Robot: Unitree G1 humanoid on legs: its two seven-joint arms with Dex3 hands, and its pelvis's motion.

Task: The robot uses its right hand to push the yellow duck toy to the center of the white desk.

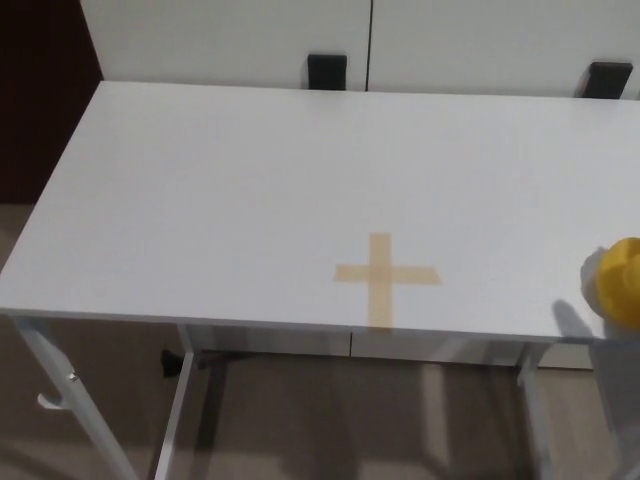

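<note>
1. Yellow duck toy (625,284): I see it at the far right edge of the head view, partly cut off by the frame, sitting near the front right corner of the white desk (230,190).
2. Tape cross (386,277): a tan mark on the desktop, left of the duck and well apart from it; I take it as the target centre.
3. Hands: neither the right nor the left hand shows in the frame, so I cannot tell how their fingers stand. A faint grey shadow (572,318) lies on the desk just left of the duck; I cannot tell what casts it.
4. Step in hand: I judge the push not yet begun, the duck apparently untouched at its starting place.
5. Next move: I judge the right hand must come in on the duck's right side, make contact low on its body, then sweep left toward the cross, keeping the toy from sliding off the front edge.
</note>
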